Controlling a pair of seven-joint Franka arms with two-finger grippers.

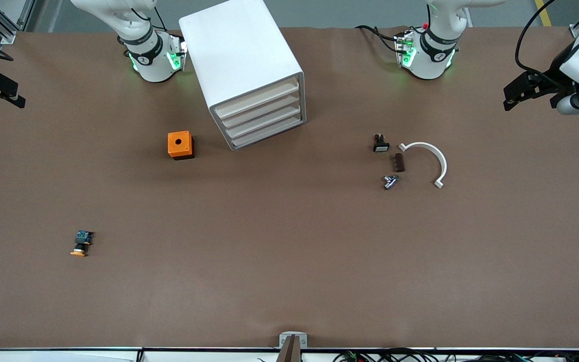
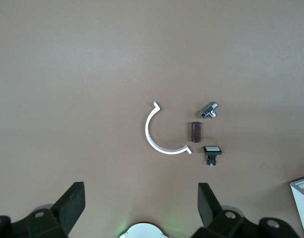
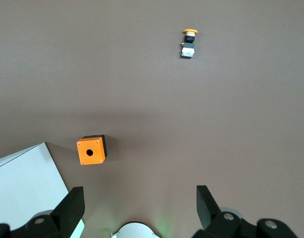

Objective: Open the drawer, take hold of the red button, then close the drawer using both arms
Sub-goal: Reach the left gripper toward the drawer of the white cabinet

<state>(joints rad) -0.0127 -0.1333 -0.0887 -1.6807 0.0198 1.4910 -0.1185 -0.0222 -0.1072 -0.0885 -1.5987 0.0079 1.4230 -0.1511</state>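
The white cabinet [image 1: 242, 55] stands at the back of the table, between the two arm bases. Its uppermost drawer [image 1: 259, 98] is shut, like the three below it. The red-capped button is not in view. My left gripper [image 1: 508, 99] hangs open and empty over the left arm's end of the table; its wrist view [image 2: 141, 198] shows bare table between the fingers. My right gripper [image 1: 18, 98] hangs open and empty over the right arm's end; its wrist view [image 3: 139, 198] shows the same.
An orange cube with a hole [image 1: 180, 145] [image 3: 91, 150] sits beside the cabinet. An orange-capped button [image 1: 81, 244] [image 3: 189, 43] lies nearer the camera. A white arc [image 1: 432, 158] [image 2: 156, 136], brown cylinder [image 1: 399, 162], metal fitting [image 1: 390, 181] and black switch [image 1: 380, 144] lie toward the left arm's end.
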